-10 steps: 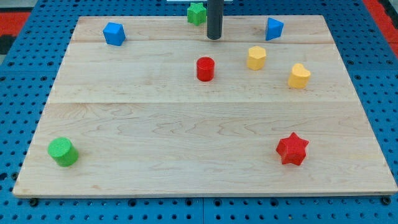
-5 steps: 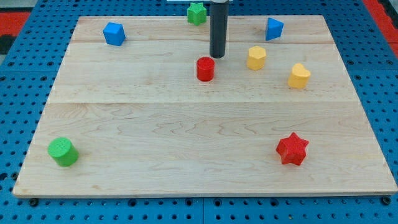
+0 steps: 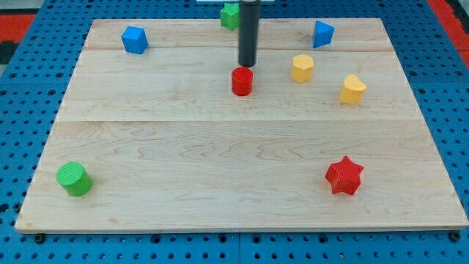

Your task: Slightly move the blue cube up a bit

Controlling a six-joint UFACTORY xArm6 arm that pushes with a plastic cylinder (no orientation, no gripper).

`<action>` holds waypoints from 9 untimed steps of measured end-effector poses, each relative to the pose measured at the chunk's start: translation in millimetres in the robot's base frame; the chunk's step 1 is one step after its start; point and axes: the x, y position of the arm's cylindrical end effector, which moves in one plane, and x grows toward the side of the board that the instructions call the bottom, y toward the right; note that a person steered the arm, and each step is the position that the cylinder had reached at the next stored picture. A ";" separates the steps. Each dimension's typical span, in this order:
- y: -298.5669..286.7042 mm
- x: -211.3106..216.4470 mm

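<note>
The blue cube (image 3: pixel 134 39) sits near the board's upper-left corner, at about 10 o'clock from my tip (image 3: pixel 248 65) and well apart from it. My tip is a bare rod end with no jaws and holds nothing; it stands just above the red cylinder (image 3: pixel 242 81). The wooden board (image 3: pixel 220 169) is pale, grained and smooth, resting on blue pegboard (image 3: pixel 15 147).

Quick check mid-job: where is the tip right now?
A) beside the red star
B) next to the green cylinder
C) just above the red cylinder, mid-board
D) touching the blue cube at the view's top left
C: my tip ends just above the red cylinder, far from the blue cube.
</note>
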 end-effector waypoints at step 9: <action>-212.8 -57.9</action>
